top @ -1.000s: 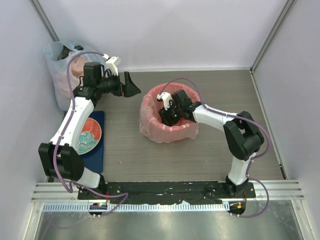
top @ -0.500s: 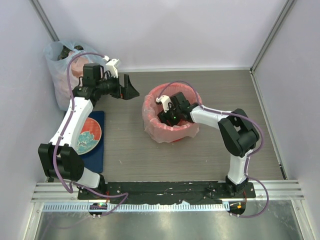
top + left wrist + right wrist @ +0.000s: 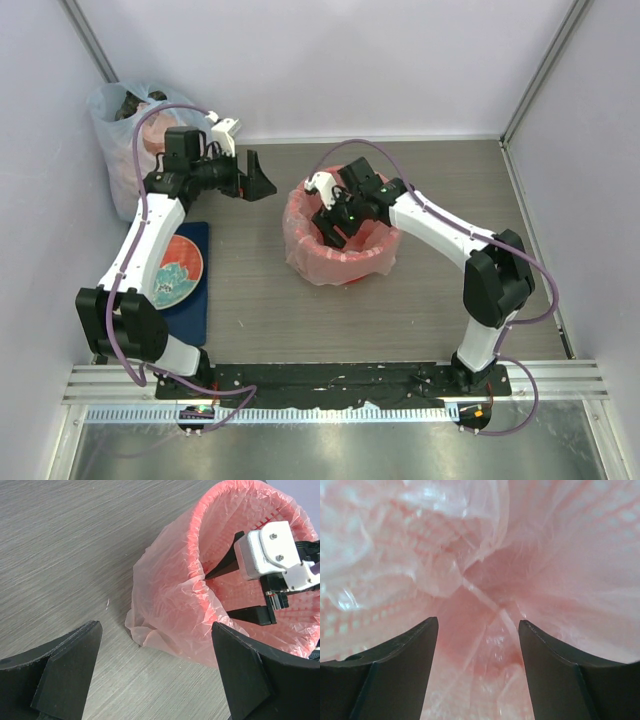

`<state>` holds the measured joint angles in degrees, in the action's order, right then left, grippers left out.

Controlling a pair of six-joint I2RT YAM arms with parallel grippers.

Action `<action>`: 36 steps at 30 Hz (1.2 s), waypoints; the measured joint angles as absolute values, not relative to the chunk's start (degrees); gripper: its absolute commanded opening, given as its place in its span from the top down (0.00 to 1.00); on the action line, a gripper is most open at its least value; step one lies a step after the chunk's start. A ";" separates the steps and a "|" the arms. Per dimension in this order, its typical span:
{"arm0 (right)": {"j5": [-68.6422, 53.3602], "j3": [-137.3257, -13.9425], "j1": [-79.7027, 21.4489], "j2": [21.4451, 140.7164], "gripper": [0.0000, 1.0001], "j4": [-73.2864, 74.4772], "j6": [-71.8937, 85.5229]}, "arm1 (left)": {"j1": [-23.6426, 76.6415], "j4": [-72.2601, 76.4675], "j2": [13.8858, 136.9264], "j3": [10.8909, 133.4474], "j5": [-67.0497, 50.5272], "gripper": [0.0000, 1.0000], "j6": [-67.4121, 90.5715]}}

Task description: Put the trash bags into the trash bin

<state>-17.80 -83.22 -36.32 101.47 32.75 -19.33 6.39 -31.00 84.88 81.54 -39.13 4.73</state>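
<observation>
Over the round lattice basket (image 3: 274,516), crinkly translucent pink bag (image 3: 165,605).

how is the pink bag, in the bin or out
In: the pink bag lines the red bin, edge draped over the rim; open right gripper inside it.

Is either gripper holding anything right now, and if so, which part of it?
Nothing is held. The right gripper sits open inside the pink bag lining the red basket, pinching no plastic; the left gripper hangs open above the table.
</observation>
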 measured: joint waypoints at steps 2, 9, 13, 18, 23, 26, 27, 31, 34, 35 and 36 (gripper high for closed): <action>-16.80 -85.06 -36.34 101.65 0.23 37.52 -21.65 | 6.28 -31.33 84.88 81.54 -39.11 0.03 4.23; -12.19 -86.65 -36.32 104.73 0.10 49.87 -27.59 | 6.17 -31.59 84.84 81.52 -39.13 0.01 3.97; -11.22 -86.56 -35.83 110.50 0.08 50.74 -28.75 | 5.98 -31.57 84.64 81.30 -39.18 0.00 3.97; -10.15 -87.15 -35.73 117.40 0.08 50.11 -29.04 | 5.48 -31.59 84.64 81.10 -39.48 0.00 3.66; -9.93 -87.44 -35.73 117.49 0.08 49.17 -28.86 | 4.49 -31.59 84.64 81.10 -40.12 0.00 3.03; -10.00 -87.88 -35.73 117.49 0.08 49.15 -28.12 | 4.27 -31.59 84.64 81.10 -40.42 0.00 2.72; -10.11 -88.16 -35.73 117.47 0.08 49.15 -27.83 | 4.23 -31.59 84.64 81.12 -40.66 0.00 2.68; -10.70 -89.43 -35.66 116.27 0.08 49.45 -26.09 | 4.21 -31.77 85.03 81.65 -41.93 0.00 2.48; -11.90 -90.00 -35.62 112.55 0.08 49.28 -24.64 | 4.21 -32.12 85.80 82.70 -42.65 0.01 2.46; -12.25 -90.02 -35.62 110.78 0.08 49.25 -24.18 | 4.21 -32.60 86.17 83.33 -42.72 0.00 2.46; -12.62 -90.06 -35.62 108.88 0.08 49.21 -23.90 | 4.21 -33.04 86.54 84.01 -42.72 0.00 2.44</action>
